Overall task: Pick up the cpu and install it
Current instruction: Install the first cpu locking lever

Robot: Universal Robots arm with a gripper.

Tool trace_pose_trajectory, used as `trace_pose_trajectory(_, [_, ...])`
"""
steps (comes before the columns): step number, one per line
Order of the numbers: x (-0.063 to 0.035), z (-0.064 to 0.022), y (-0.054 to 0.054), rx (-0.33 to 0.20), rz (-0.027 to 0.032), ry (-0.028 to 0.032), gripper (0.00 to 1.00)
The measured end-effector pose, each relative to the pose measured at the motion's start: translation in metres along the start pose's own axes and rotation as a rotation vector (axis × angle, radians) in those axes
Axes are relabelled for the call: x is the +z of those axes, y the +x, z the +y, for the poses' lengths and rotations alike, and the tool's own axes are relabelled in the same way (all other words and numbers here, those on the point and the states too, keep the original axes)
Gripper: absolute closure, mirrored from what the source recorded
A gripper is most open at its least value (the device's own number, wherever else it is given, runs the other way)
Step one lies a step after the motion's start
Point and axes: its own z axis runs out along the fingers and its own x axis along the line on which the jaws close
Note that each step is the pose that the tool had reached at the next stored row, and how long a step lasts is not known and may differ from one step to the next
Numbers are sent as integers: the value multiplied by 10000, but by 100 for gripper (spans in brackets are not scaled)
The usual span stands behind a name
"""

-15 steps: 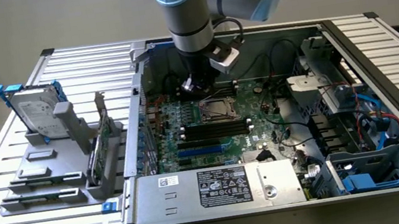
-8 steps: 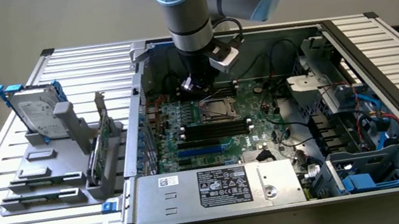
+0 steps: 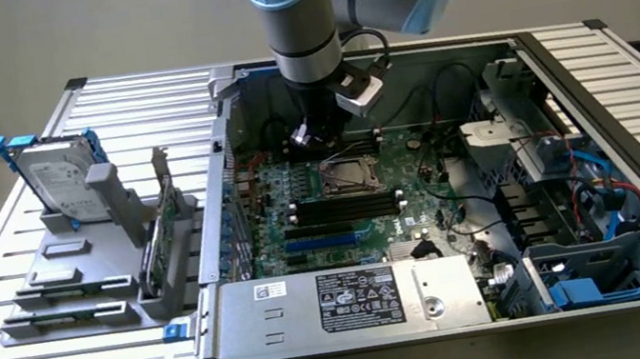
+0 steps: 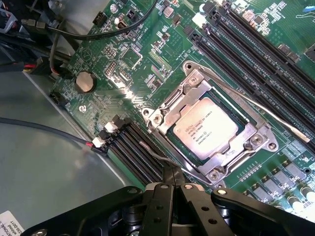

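CPU (image 4: 205, 129), a small flat square chip with a silvery-grey metal top, lies flat in the square shiny metal socket frame (image 4: 162, 118) on the big green motherboard (image 4: 123, 59). The frame sits over the chip's edges all the way round. Printed words on the chip face up. In the exterior view the chip (image 3: 345, 173) is in the middle of the board, inside the open grey metal computer case (image 3: 315, 310).

The black gripper (image 4: 172, 173) has its two fingers pressed together, with nothing between them. Its tip hangs low, just beside the corner of the socket frame and over the long black memory slots (image 4: 133, 147). In the exterior view the gripper (image 3: 313, 137) is just behind the socket.

I think the picking up and putting in are done, because the chip is in its place and the gripper is empty. The work now looks to be about locking the chip down. A thin silver lever (image 4: 256, 105) runs slantwise past the frame. I cannot tell if it is hooked down or loose.

Any move from here calls for small, slow, careful motion. The tip is very close to the frame, the slots and a thin black cable (image 4: 44, 129), and a bump could hurt the board.
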Motion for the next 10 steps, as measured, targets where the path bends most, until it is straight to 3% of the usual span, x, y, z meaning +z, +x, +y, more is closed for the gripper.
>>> trace_pose_trajectory(10, [19, 15, 11, -2, 0, 0, 89])
